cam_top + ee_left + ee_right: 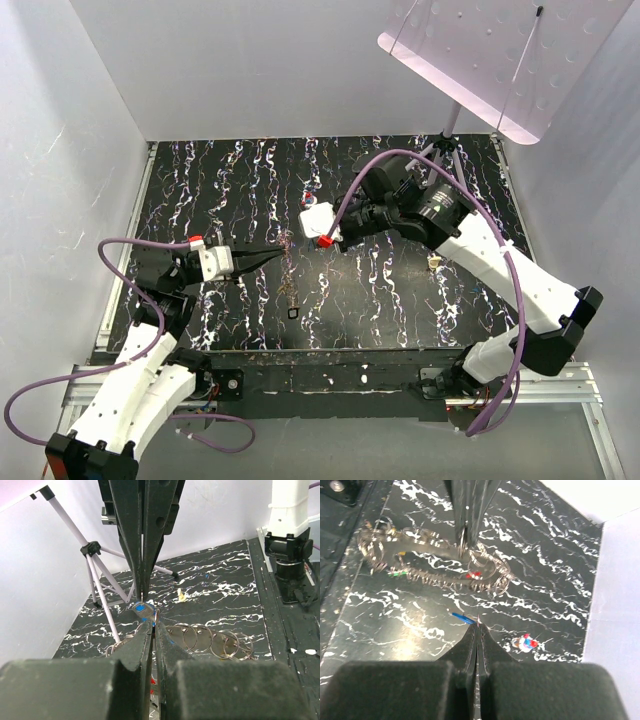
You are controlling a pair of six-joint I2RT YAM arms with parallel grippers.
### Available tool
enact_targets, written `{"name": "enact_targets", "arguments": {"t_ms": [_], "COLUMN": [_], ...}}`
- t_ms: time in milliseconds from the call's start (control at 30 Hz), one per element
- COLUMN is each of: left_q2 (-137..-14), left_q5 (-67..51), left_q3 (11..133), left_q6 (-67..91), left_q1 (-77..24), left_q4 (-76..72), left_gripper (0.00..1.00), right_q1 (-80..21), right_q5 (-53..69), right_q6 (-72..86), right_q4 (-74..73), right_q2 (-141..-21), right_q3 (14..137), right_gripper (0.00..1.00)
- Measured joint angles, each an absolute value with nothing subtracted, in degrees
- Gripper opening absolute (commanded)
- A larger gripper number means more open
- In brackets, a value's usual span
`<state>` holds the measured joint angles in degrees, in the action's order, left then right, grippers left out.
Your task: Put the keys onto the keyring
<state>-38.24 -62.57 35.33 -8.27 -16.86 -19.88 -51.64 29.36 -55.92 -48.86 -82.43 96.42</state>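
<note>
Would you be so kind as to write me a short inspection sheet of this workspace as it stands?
Surface: black, white-veined table.
Job's things: keyring, a string of linked metal rings with grey keys, lies mostly on the table between the arms; blue-capped key sits at the gripper tips.
Clutter: small beige lump; small red-white-blue object.
Grippers: left gripper shut, apparently on one ring of the keyring; right gripper shut on the blue-capped key; their tips nearly meet.
Cables: purple cables loop off both arms, away from the rings.
Surroundings: white walls; tripod carrying a pink perforated board, far right corner.
</note>
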Motion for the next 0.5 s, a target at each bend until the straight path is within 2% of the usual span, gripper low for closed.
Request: {"name": "enact_targets", "arguments": {"t_ms": [167,500], "left_q2": [-38.17,-38.30], "left_q5": [-59.66,-56.05], "left_q3": [34.83,34.20], "left_q6": [-10.79,-13.91], "left_q1": [-17.87,-18.52], "left_q4": [-17.63,-14.17], "left_gripper": [0.00,0.00], "right_q1": [-53.30,-54.46], "right_q5": [27.75,28.71], "right_q6": [-54.83,-52.88], "right_q4": [-42.06,-38.35], "right_q2": [-81.34,-80.29], "right_q3": [92.55,90.15], "right_gripper": [0.01,0.01]}}
